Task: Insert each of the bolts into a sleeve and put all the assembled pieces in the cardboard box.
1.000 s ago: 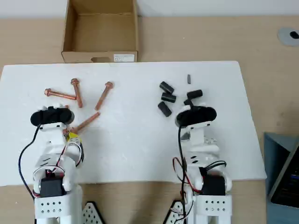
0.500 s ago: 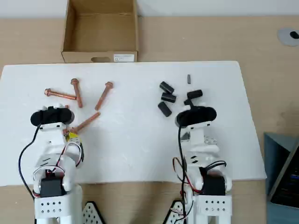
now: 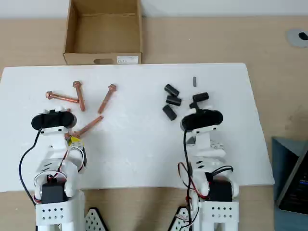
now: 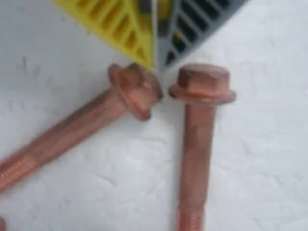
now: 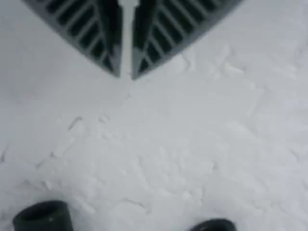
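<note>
The left gripper [image 4: 155, 65] has its yellow finger [image 4: 118, 29] and grey finger [image 4: 202, 19] pressed flat together, holding nothing. The joined tips point into the small gap between two bolt heads on the white mat [image 4: 260, 159]. The head of the first bolt [image 4: 72, 132] lies just beside the yellow tip and seems almost to touch it. The head of the second bolt [image 4: 198, 139] lies just beside the grey tip, and the two shanks spread apart away from the jaws. Neither bolt is between the jaws. The right gripper [image 5: 126, 73] is closed to a thin slit and also holds nothing, with bare mat under its tips. Two black sleeves [image 5: 43, 217] lie well apart from it, at the edge of the right wrist view. In the high view the left arm [image 3: 53, 120] stands over the near end of the scattered bolts [image 3: 107, 98], and the right arm [image 3: 202, 119] stands just beside the cluster of sleeves [image 3: 169, 112]. A small dark pin [image 3: 194, 82] lies on the mat beyond that cluster. The cardboard box [image 3: 67, 33] sits open on the table [image 3: 216, 38] past the far edge of the mat, with no pieces visible inside it.
</note>
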You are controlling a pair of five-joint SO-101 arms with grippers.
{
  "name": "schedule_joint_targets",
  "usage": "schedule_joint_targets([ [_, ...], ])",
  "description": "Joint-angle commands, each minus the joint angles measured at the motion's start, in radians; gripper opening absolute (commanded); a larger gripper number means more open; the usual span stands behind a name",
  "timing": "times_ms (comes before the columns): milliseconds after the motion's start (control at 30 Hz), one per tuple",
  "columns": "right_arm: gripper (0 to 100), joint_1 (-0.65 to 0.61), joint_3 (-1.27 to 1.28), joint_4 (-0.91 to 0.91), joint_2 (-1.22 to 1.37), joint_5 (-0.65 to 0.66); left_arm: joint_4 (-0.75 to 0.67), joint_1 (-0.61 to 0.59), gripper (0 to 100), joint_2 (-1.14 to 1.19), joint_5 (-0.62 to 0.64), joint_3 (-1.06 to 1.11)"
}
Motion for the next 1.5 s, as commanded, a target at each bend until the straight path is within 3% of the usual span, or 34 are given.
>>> schedule_joint_targets([
  [0, 1.0, 0.008, 0.002, 0.003, -0.114, 0.006, -0.015, -0.003, 0, -0.008, -0.006, -0.005],
  [333, 1.0, -0.021, 0.002, 0.003, -0.114, 0.006, -0.015, -0.002, 1, -0.008, -0.006, -0.005],
  [700, 1.0, -0.05, -0.001, 0.006, -0.114, 0.008, -0.014, 0.087, 0, -0.008, -0.005, -0.005],
  [900, 1.0, -0.053, -0.113, 0.075, -0.108, 0.012, -0.015, 0.081, 1, -0.005, 0.002, -0.034],
  [1200, 1.0, -0.048, -0.315, 0.227, -0.065, 0.133, 0.072, 0.084, 1, 0.022, 0.101, -0.247],
  [1467, 1.0, -0.047, -0.628, 0.235, 0.344, 0.127, 0.104, 0.084, 1, 0.36, 0.101, -0.546],
])
